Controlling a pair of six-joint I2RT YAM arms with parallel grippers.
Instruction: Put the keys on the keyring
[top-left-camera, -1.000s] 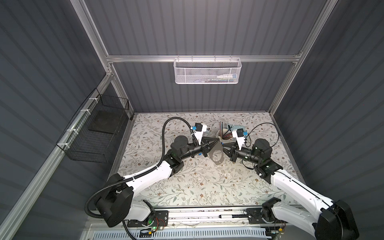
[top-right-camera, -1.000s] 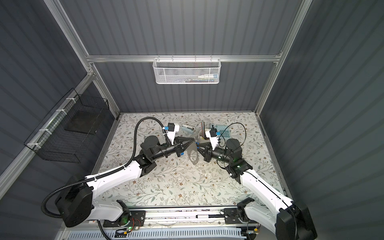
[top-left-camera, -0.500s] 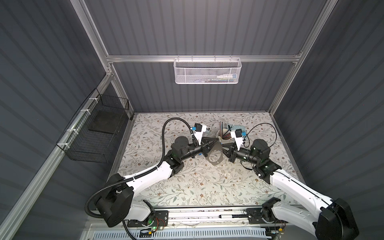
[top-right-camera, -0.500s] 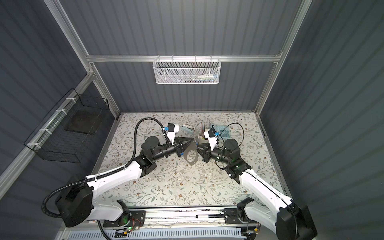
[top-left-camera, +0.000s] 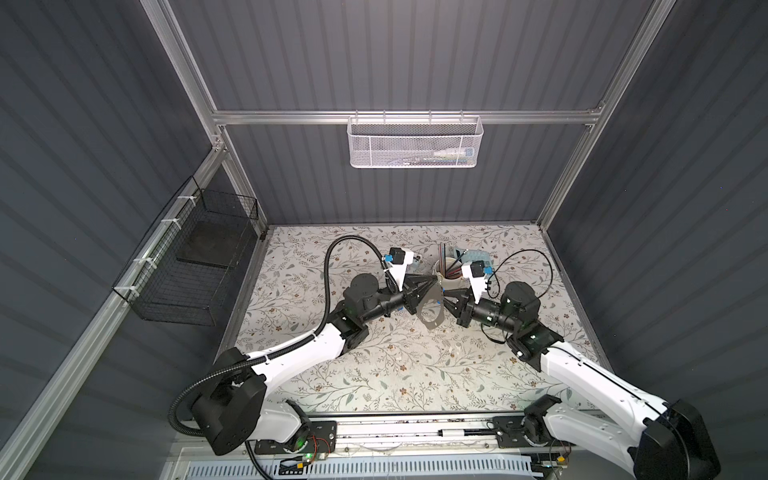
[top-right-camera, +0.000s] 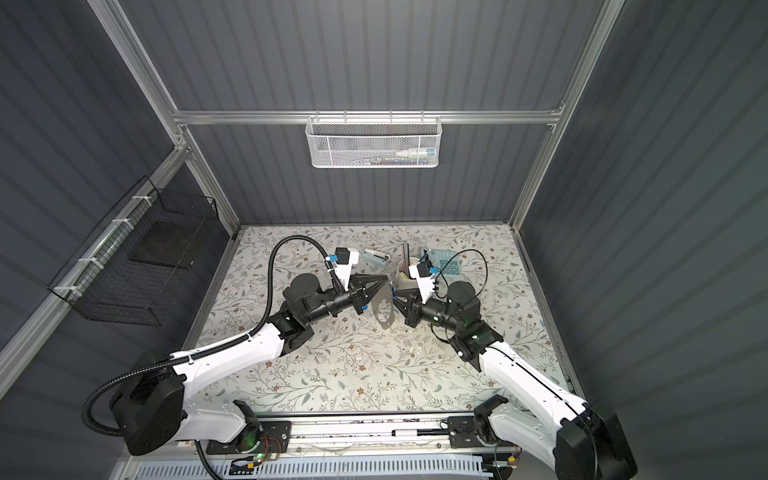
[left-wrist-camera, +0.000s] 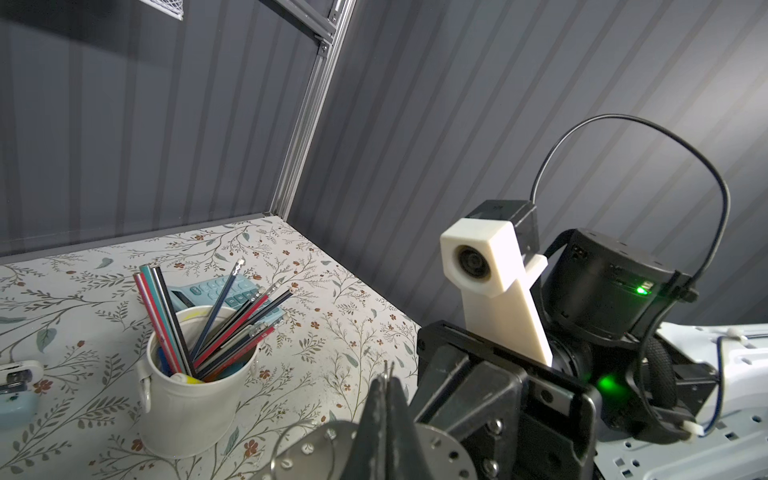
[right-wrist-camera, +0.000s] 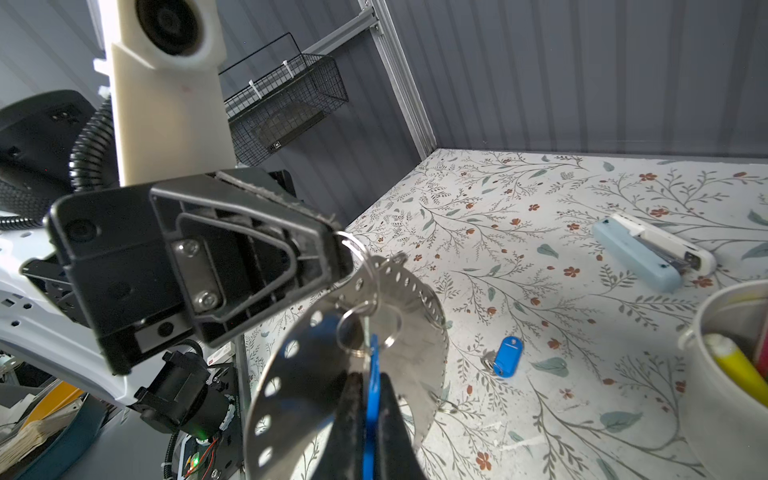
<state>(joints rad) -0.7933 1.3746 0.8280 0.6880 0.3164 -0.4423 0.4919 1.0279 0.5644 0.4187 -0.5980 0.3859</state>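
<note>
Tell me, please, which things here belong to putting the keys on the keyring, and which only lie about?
For the job: keyring, held by left gripper; blue-tagged key in right gripper; second key on the table.
Lying about: stapler, cup of pencils, calculator.

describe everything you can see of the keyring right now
The keyring is a thin, flat, shiny grey metal loop with a wide open centre and small holes along its rim. It hangs tilted above the floral table, pinched at its upper end by the shut left tool. The right tool holds a blue-tagged key whose small wire ring seems to touch its band.
</note>
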